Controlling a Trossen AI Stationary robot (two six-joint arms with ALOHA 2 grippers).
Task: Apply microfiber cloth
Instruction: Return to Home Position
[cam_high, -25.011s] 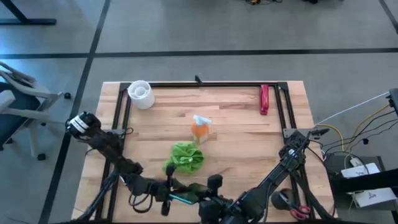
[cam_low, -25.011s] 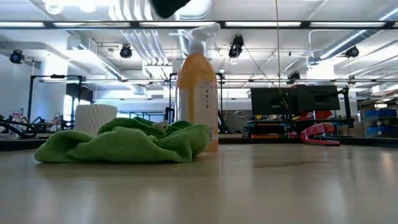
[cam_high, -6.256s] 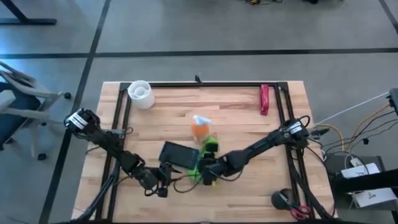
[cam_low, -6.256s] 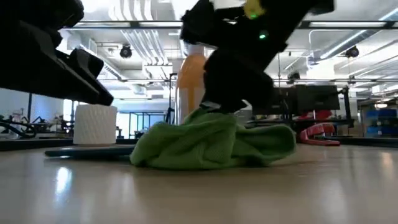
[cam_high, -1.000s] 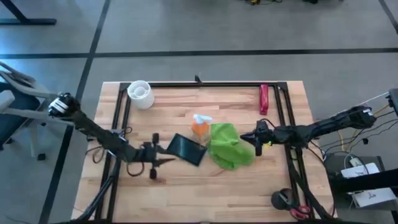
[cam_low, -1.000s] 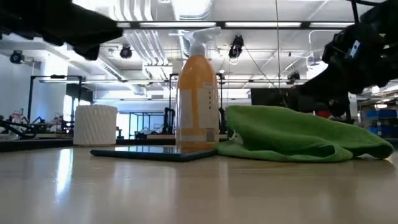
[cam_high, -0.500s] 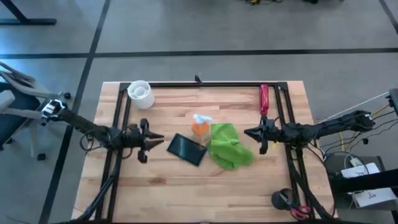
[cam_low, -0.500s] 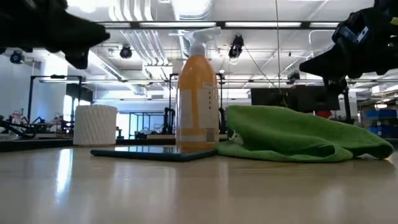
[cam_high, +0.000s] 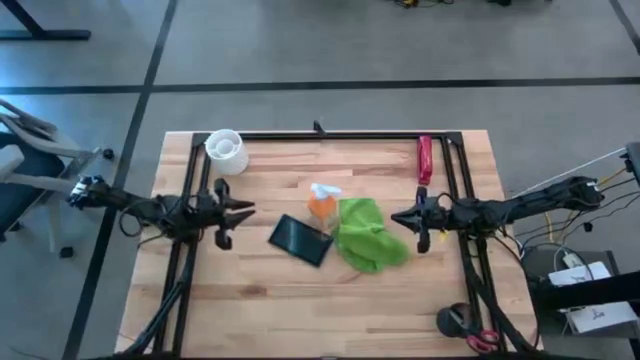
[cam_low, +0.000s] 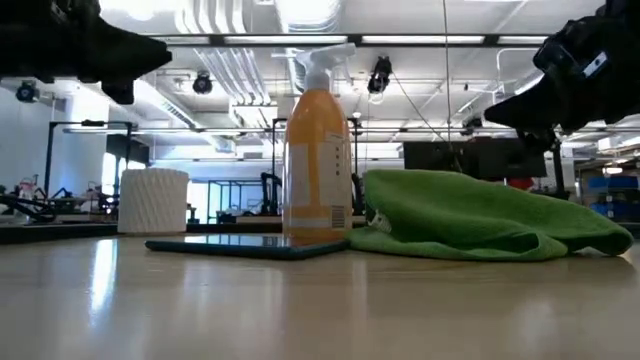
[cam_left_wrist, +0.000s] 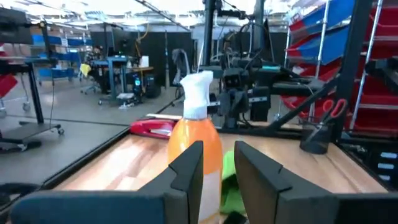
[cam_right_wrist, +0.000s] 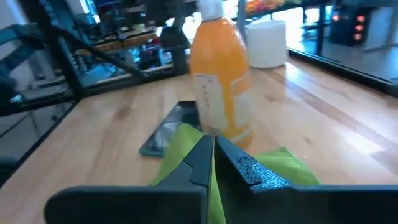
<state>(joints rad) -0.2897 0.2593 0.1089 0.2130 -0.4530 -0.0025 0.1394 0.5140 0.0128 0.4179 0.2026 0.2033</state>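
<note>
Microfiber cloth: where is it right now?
High view: the microfiber cloth lies bunched right of centre, beside the orange spray bottle and the dark tablet, with the right tool just off its right side.

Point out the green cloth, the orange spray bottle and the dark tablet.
green cloth (cam_high: 368, 238): high view, middle of the crumpled fabric.
spray bottle (cam_high: 321, 210): high view, orange body below the white top.
tablet (cam_high: 300, 240): high view, centre of its dark screen.

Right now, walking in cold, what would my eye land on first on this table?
The bright green cloth heaped in the middle stands out, with an orange spray bottle beside it and a dark tablet lying flat next to both. The left gripper, open, and right gripper, shut, hang at either side, touching nothing.
</note>
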